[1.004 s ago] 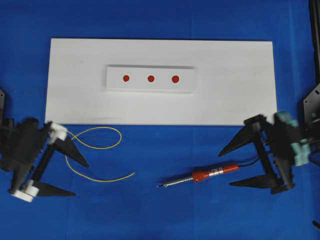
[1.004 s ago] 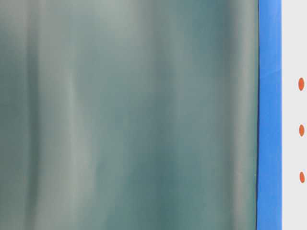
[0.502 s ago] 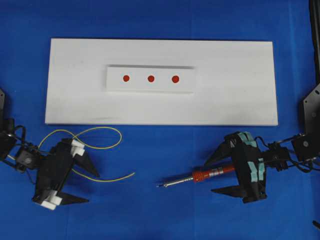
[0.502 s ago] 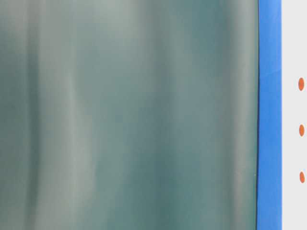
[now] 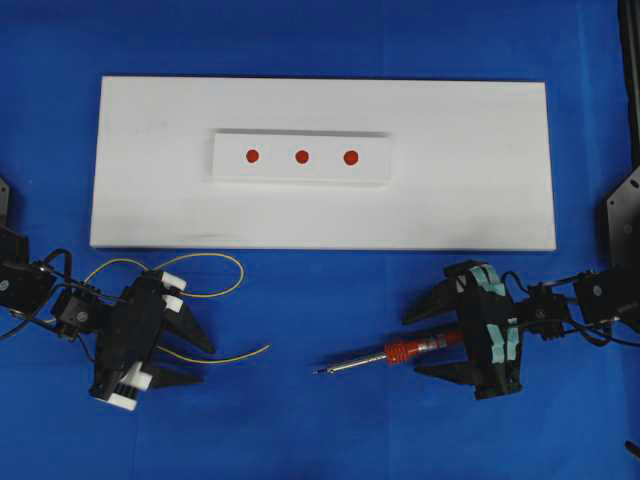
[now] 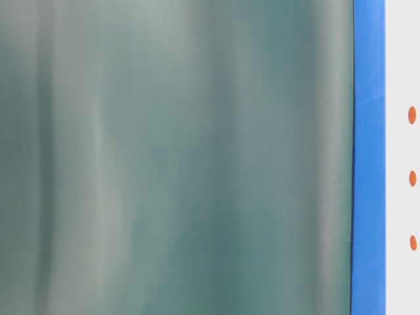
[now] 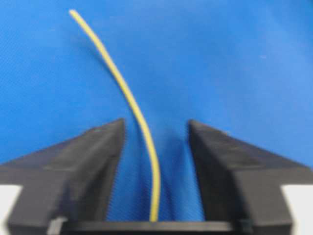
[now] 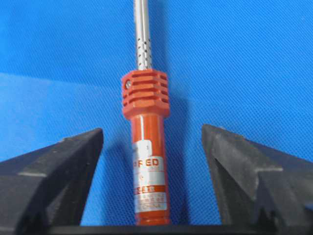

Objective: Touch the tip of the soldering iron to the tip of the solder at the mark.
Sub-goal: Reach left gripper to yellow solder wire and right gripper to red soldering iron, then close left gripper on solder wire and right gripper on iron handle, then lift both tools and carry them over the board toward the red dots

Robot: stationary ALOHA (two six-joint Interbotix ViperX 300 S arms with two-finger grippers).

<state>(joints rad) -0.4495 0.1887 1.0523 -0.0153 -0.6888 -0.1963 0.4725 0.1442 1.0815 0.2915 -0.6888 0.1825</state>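
Observation:
The soldering iron (image 5: 400, 352) lies on the blue cloth with its dark tip pointing left. My right gripper (image 5: 412, 343) straddles the red-orange handle (image 8: 149, 166), and blue cloth shows on both sides, so my right gripper (image 8: 152, 129) is open. The solder (image 5: 225, 290), a thin yellow wire, loops on the cloth at the left. One strand of the solder (image 7: 128, 98) runs between the jaws of my left gripper (image 7: 155, 128), touching neither. In the overhead view my left gripper (image 5: 203, 362) sits over that strand, open. Three red marks (image 5: 301, 157) sit in a row on a raised white block.
A large white board (image 5: 480, 190) carries the marked block (image 5: 230, 170) behind both grippers. In the table-level view a blurred grey-green surface (image 6: 177, 157) fills most of the picture. Only a blue strip and the red marks (image 6: 412, 178) show at its right edge.
Both grippers have narrowed their jaws, the left around the solder strand and the right around the iron's handle. The left gripper shifted slightly right. Iron and solder lie as before.

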